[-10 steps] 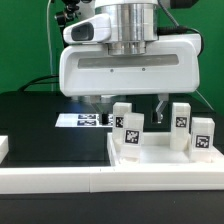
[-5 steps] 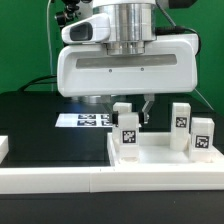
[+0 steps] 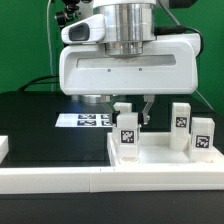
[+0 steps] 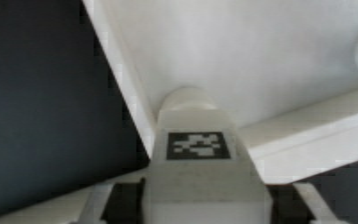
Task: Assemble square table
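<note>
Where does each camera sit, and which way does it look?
Exterior view: low at the table's edge, level, facing the claw, four tagged legs and the marker board; the robot's white wrist housing fills the top.
Wrist view: on the wrist, looking down past the claw closed on one tagged leg over the square tabletop.
Shared: the claw and the gripped leg.

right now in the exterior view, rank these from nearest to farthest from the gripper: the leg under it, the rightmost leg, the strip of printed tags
1. The leg under it, between the fingers of the gripper.
2. The strip of printed tags, flat on the black surface toward the exterior view's left.
3. The rightmost leg, at the exterior view's far right.
</note>
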Robot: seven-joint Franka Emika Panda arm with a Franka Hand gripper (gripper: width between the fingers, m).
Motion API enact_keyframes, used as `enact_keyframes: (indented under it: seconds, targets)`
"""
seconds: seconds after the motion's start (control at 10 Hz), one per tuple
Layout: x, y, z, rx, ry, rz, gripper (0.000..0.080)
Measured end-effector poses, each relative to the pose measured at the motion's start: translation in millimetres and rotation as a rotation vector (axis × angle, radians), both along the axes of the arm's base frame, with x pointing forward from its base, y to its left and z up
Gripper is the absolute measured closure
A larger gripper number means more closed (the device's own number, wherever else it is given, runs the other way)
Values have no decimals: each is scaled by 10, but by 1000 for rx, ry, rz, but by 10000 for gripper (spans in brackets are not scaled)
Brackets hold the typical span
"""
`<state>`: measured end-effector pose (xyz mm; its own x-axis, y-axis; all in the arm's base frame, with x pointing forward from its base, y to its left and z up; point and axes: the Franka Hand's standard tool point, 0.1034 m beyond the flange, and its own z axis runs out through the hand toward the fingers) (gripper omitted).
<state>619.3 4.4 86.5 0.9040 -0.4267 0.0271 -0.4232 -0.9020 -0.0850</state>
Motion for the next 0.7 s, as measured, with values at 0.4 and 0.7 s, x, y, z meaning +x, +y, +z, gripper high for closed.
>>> enact_keyframes:
  seconds: [0.4,0.7]
  targets:
    - [2,19,-11,39,5,-423,509]
    - [-4,25,-13,84,24,-661,509]
